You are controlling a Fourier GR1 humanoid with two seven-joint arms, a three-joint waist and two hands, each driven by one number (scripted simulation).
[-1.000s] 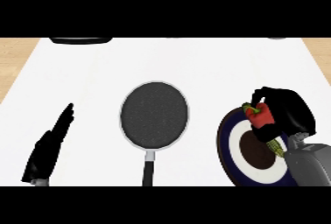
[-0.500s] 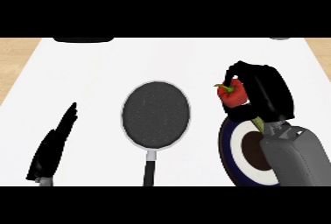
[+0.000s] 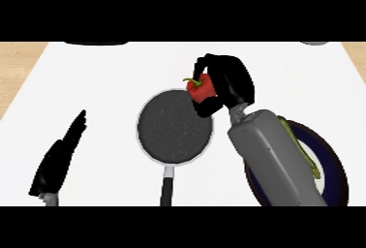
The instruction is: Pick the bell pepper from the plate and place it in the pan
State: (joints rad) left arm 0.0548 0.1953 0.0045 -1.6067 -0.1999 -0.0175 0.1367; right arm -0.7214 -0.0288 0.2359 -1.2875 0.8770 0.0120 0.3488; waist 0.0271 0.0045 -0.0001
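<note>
near the counter's (image 3: 107,82) left edge the left hand (image 3: 61,155) rests, fingers straight and together, holding nothing. at the counter's middle lies the dark pan (image 3: 175,127), its handle pointing to the near edge. the red bell pepper (image 3: 201,89) shows over the pan's far right rim, off the plate, with the right hand (image 3: 229,80) curled round it. by the right edge the dark-rimmed plate (image 3: 334,167) lies partly hidden behind the grey right forearm (image 3: 275,155).

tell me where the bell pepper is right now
In the head view the bell pepper is held in the right hand, at the upper right edge of the pan, up and left of the plate.
</note>
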